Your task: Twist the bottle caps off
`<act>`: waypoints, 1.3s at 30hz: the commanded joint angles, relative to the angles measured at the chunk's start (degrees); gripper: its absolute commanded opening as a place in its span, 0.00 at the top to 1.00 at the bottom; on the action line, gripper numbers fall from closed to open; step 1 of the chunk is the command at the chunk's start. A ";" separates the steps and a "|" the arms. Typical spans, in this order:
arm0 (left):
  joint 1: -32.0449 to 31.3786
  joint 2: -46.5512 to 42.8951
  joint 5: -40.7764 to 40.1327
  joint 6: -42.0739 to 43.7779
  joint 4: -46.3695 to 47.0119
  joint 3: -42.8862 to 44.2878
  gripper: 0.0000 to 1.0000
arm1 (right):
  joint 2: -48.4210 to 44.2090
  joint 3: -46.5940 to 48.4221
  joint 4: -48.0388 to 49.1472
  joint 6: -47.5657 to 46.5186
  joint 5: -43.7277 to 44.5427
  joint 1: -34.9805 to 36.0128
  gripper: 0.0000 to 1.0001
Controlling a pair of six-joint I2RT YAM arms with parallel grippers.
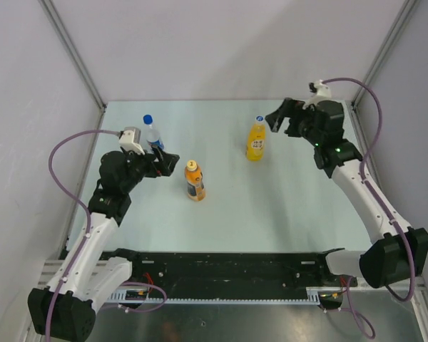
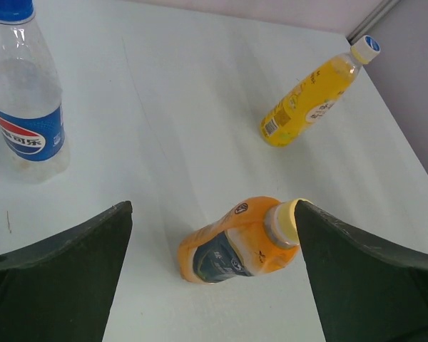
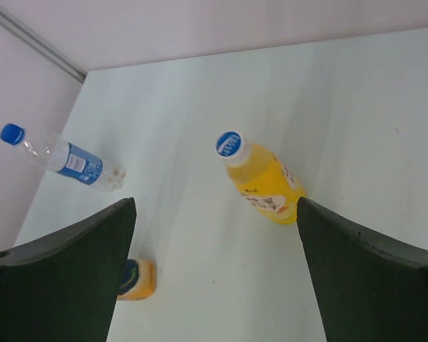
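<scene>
Three bottles stand upright on the pale table, each with its cap on. The clear water bottle [image 1: 152, 135] has a blue cap [image 1: 148, 120]. The short dark-labelled orange bottle [image 1: 195, 184] has a yellow-orange cap [image 1: 192, 165]. The tall yellow juice bottle [image 1: 255, 141] has a white cap [image 1: 260, 120] with blue print. My left gripper [image 1: 169, 162] is open and empty, between the water bottle and the orange bottle. In the left wrist view the orange bottle [image 2: 232, 242] lies between the fingers [image 2: 64, 271]. My right gripper [image 1: 279, 118] is open and empty, just right of the juice bottle [image 3: 267, 184].
Grey enclosure walls with metal corner posts [image 1: 75, 57] close in the back and sides. A black rail [image 1: 221, 267] runs along the near edge between the arm bases. The right wrist view also shows the water bottle [image 3: 75, 165] near the left wall.
</scene>
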 commanded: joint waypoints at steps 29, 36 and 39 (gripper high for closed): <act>0.44 -3.66 6.59 0.02 -1.84 1.10 0.00 | 26.64 25.78 -11.77 -7.91 28.13 15.50 0.99; 0.40 -0.56 10.71 -0.45 -2.14 10.96 0.01 | 17.69 24.10 -15.31 -5.61 20.66 14.56 1.00; -0.20 1.79 11.97 -2.23 -3.85 17.68 0.00 | 13.00 22.75 -17.97 -3.99 15.23 13.11 1.00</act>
